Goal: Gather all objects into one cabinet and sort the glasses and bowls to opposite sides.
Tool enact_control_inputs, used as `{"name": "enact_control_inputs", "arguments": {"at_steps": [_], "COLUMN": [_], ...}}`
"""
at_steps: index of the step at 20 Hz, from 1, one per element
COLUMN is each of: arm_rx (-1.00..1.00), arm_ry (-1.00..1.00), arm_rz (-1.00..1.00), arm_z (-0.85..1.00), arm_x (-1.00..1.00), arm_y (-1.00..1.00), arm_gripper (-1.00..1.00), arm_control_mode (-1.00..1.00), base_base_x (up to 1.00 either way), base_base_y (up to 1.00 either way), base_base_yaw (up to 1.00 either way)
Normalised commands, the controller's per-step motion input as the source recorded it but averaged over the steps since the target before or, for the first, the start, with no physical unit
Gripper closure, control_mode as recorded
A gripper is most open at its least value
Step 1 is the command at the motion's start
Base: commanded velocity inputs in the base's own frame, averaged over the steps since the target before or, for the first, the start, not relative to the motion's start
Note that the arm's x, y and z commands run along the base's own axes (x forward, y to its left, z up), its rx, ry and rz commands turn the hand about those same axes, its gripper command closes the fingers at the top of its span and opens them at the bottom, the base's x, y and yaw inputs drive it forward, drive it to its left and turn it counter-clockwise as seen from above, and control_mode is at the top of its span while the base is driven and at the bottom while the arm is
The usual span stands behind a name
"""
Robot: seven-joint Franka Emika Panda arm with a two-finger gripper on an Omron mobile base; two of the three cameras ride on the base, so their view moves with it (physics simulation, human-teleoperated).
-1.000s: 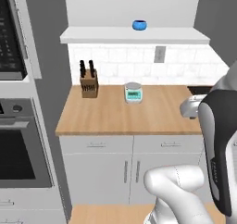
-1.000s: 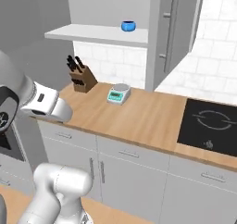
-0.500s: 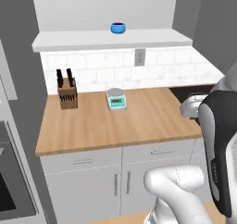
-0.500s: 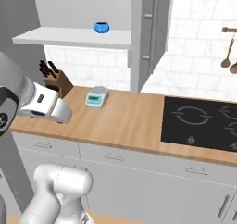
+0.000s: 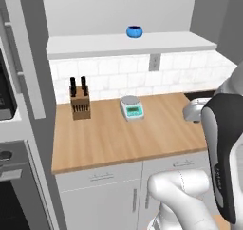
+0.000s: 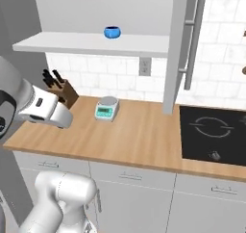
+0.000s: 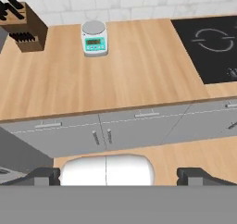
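The end effector [image 7: 118,174] stands wide, its two dark fingertips [image 7: 44,176] far apart at the bottom of the hand view, with nothing between them. It hangs over the floor in front of the grey base cabinets [image 7: 120,128], short of the wooden surface [image 7: 139,65]. Ahead of it and slightly left on that surface sits a small white kitchen scale with a teal face [image 7: 94,39]; further left is a brown wooden knife block with dark handles [image 7: 25,28]; ahead to the right is a black cooktop [image 7: 210,45]. Well above the surface, the small round glossy blue bowl [image 5: 134,31] rests on the long white shelf board [image 5: 128,44], beside the tall grey door panel [image 6: 175,49]. Compared with half a second ago, both base views have slid sideways, so the camera has moved; the bowl, scale and knife block keep their places relative to each other.
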Motion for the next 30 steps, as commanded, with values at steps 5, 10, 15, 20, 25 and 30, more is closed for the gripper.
{"name": "enact_control_inputs", "arguments": {"at_steps": [5, 10, 15, 20, 25, 30], "arm_rx": [0.0, 0.0, 0.0, 0.0, 0.0, 0.0], "arm_ry": [0.0, 0.0, 0.0, 0.0, 0.0, 0.0], "arm_rz": [0.0, 0.0, 0.0, 0.0, 0.0, 0.0], "arm_z": [0.0, 0.0, 0.0, 0.0, 0.0, 0.0], "arm_x": [0.0, 0.0, 0.0, 0.0, 0.0, 0.0], "arm_y": [0.0, 0.0, 0.0, 0.0, 0.0, 0.0], "arm_gripper": [-1.0, -1.0, -1.0, -1.0, -1.0, -1.0], "arm_control_mode": [1.0, 1.0, 1.0, 1.0, 1.0, 1.0], "base_base_x": [0.54, 0.41, 0.15, 0.14, 0.14, 0.25], "base_base_y": [0.11, 0.02, 0.0, 0.0, 0.0, 0.0], "base_base_yaw": [-0.11, -0.11, -0.05, -0.04, -0.03, -0.02]}}
